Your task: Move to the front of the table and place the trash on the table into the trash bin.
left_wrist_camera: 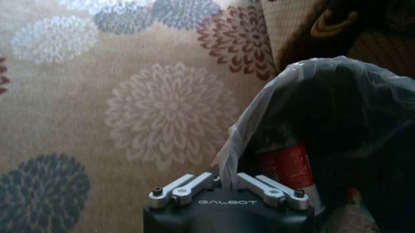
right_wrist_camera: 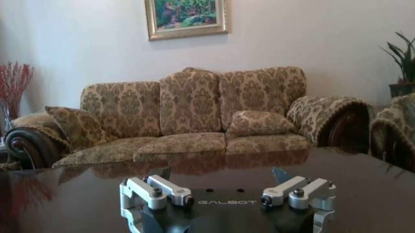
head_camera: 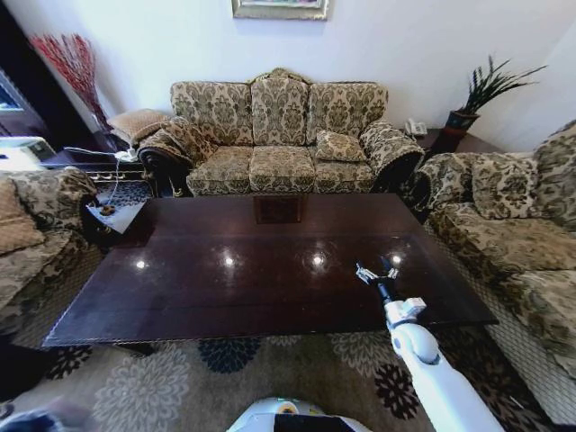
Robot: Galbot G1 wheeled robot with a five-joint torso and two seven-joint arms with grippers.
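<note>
Right gripper [head_camera: 377, 273] spread, low over glossy table [head_camera: 225, 270]; sofa [head_camera: 281, 135] beyond.

We see a three-seat patterned sofa [head_camera: 281, 135] against the pale wall, a loose cushion [head_camera: 339, 146] lying on its seat. Above the sofa hangs a gilt-framed painting [right_wrist_camera: 186, 17]. Off one end of the sofa stand red dried branches [head_camera: 70, 63]; off the other, a potted plant [head_camera: 477, 94]. A floral carpet [left_wrist_camera: 129, 107] covers the floor before the sofa.
</note>
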